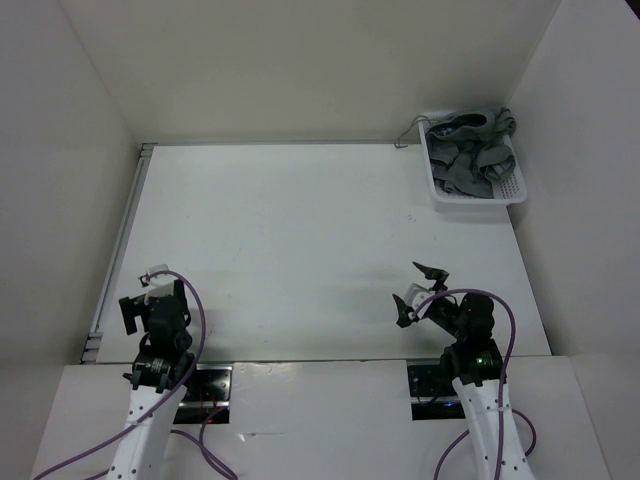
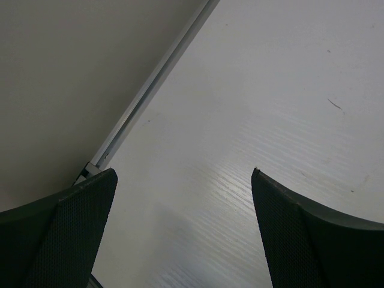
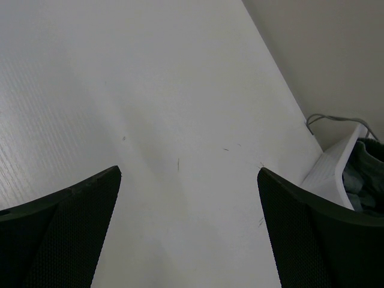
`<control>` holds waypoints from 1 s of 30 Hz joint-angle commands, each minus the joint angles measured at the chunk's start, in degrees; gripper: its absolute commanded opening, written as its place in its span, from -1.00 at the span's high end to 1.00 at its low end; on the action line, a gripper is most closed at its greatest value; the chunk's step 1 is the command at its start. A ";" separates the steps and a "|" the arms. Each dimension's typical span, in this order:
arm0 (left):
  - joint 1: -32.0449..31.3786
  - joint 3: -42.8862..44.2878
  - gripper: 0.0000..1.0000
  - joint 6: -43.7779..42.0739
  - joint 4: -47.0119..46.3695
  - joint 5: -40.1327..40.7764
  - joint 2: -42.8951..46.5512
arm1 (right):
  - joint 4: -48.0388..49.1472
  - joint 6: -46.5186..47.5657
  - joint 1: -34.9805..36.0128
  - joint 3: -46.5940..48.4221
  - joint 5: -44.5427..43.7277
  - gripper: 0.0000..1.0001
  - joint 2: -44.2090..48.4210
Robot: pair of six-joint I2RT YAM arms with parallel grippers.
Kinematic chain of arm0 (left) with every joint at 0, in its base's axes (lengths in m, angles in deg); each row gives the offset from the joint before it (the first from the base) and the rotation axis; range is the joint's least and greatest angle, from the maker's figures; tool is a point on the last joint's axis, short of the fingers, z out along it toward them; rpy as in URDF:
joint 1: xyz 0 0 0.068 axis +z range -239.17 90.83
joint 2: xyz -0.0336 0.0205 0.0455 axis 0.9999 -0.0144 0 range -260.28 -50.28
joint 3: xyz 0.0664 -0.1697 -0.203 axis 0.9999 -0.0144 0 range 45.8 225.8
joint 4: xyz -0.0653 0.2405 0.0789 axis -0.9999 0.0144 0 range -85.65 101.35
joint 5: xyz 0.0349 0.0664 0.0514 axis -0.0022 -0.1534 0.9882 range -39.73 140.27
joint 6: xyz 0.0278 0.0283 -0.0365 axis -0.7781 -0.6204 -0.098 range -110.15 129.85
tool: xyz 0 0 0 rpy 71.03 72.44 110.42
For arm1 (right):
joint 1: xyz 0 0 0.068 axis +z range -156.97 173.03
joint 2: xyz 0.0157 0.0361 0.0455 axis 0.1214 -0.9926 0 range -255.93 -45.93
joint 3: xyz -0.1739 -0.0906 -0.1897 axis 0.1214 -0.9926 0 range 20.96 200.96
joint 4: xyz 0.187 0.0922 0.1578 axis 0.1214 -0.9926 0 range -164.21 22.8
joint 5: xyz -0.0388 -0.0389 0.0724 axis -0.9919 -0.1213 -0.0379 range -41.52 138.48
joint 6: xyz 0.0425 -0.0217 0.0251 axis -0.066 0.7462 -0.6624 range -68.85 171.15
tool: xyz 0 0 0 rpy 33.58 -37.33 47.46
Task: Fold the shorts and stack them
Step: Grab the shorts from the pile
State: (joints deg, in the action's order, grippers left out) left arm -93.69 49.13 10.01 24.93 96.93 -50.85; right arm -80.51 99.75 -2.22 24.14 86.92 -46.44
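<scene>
The grey shorts (image 1: 468,160) lie crumpled in a heap inside the white mesh basket (image 1: 478,201) at the table's far right corner. A thin drawstring (image 1: 406,136) hangs over the basket's left side. The right wrist view catches a bit of the shorts (image 3: 367,171) and the basket's wall (image 3: 332,175) at its right edge. My left gripper (image 1: 152,300) (image 2: 184,174) hovers open over bare table near the front left. My right gripper (image 1: 418,292) (image 3: 190,171) is open too, near the front right, with nothing between its fingers and well short of the basket.
White walls close in the table on the left, back and right. A metal rail (image 1: 120,240) (image 2: 150,90) runs along the table's left edge. The white table (image 1: 290,230) spreads between the arms and the basket.
</scene>
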 commanded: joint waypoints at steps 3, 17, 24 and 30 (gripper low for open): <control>0.47 1.33 -0.98 -0.16 1.66 1.25 1.28 | 2.84 1.67 0.52 -2.21 1.20 -0.98 0.78; 0.47 3.96 -0.98 -0.16 0.87 22.78 1.28 | 2.84 1.67 0.52 -2.21 1.20 -0.98 0.78; 0.47 5.10 -0.98 -0.16 6.68 33.84 1.28 | 3.98 21.45 0.52 -1.69 -0.53 -0.98 0.78; 0.47 8.70 -0.98 -0.16 2.21 34.93 1.28 | 15.80 7.02 0.52 -0.54 -9.07 -0.98 0.78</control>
State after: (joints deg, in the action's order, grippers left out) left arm -93.58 53.55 10.03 31.31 128.66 -50.85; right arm -76.29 113.95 -2.22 24.12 82.72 -46.44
